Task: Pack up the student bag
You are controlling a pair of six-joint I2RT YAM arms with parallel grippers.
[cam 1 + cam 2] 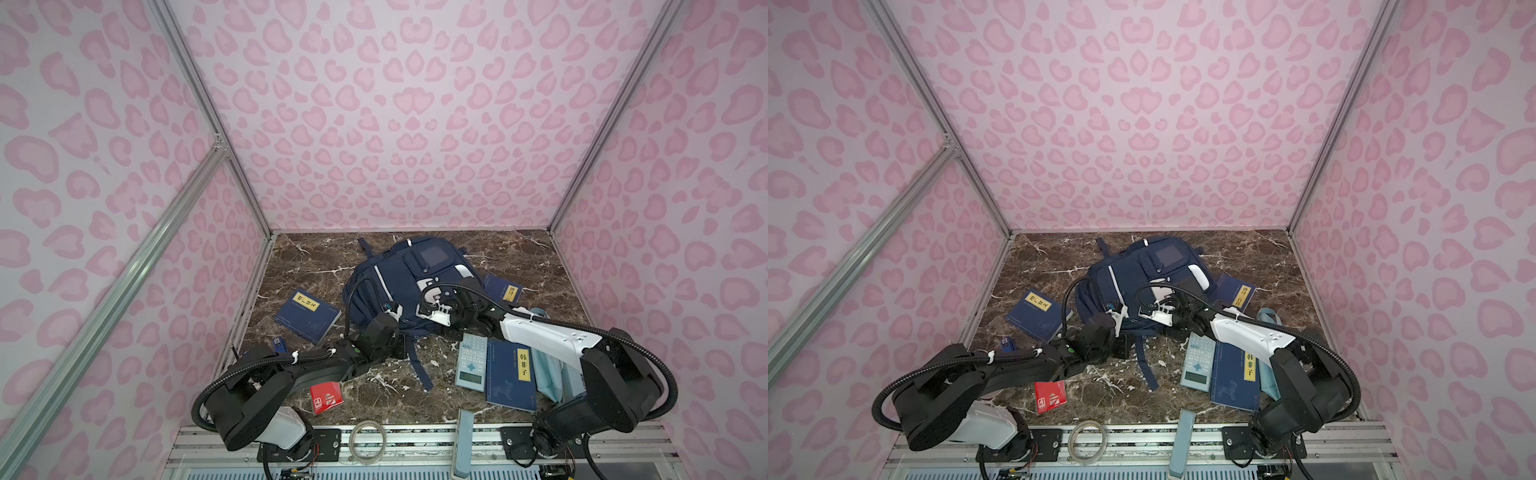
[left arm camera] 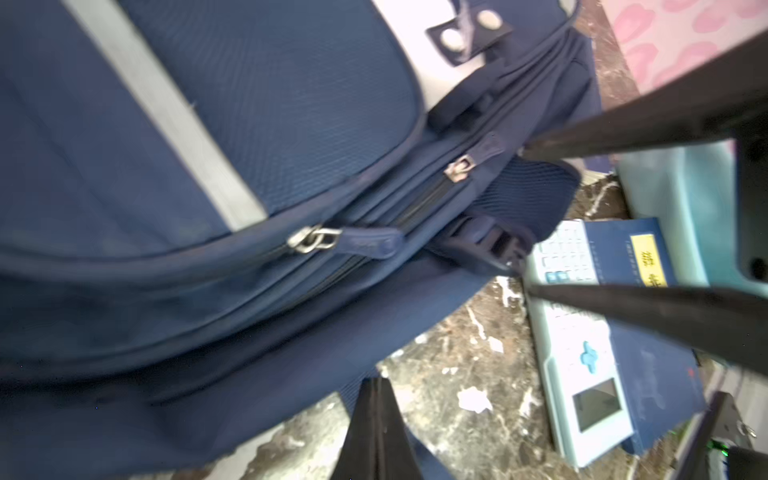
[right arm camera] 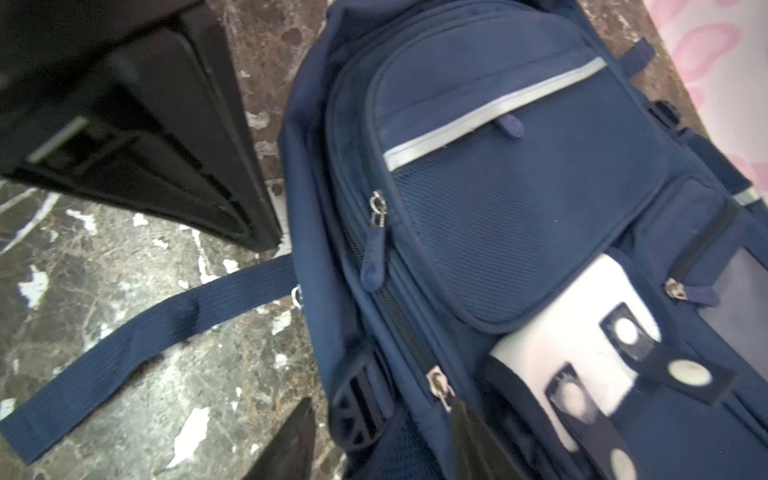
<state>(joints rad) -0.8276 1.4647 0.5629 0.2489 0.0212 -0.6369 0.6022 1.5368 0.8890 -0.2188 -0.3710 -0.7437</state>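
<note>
The student bag [image 1: 399, 274] [image 1: 1133, 274], navy with white stripes and studded patches, lies flat and zipped at the middle of the marble table. My left gripper [image 1: 392, 309] [image 2: 376, 382] is at the bag's near edge, its fingers pressed together over a loose strap. My right gripper [image 1: 428, 303] [image 3: 382, 419] is open, its fingers standing either side of the bag's near corner with the buckle [image 3: 361, 399]. One fingertip [image 3: 461, 415] is against a zipper slider [image 3: 436, 382]. A second zipper pull [image 2: 316, 241] lies along the bag's [image 2: 291, 104] side seam.
Dark-blue books lie to the left [image 1: 307, 313], to the right behind the bag [image 1: 505, 289] and at the near right [image 1: 509, 374]. A light-blue calculator [image 1: 471, 359] sits beside the near one, under my right arm. A red box [image 1: 326, 397] lies near the front.
</note>
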